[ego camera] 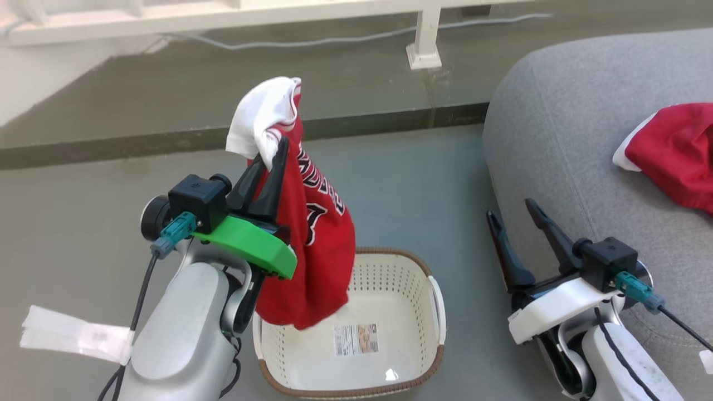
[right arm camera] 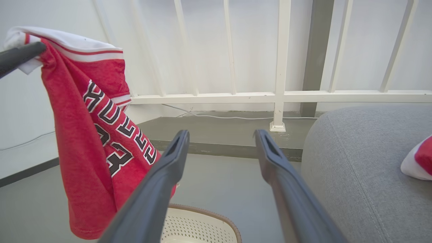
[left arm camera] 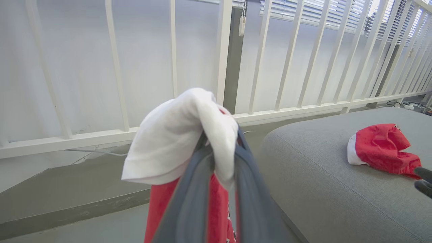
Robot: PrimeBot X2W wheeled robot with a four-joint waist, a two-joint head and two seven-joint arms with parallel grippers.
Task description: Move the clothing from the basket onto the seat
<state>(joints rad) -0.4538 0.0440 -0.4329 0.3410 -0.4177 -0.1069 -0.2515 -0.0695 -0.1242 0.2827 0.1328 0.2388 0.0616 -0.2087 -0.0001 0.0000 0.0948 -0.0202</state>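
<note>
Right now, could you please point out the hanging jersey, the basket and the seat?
hanging jersey (ego camera: 328,250): head view, red lower body.
basket (ego camera: 438,303): head view, right handle.
seat (ego camera: 557,139): head view, grey top.

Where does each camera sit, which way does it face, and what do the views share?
Head view: on the head, facing down at the basket; left gripper shut on the BULLS jersey, right gripper open.
Left wrist view: along its fingers toward the white railing and grey seat.
Right wrist view: along its open fingers toward the railing, above the basket.
Shared: all show the jersey, the seat and the red garment on it.
</note>
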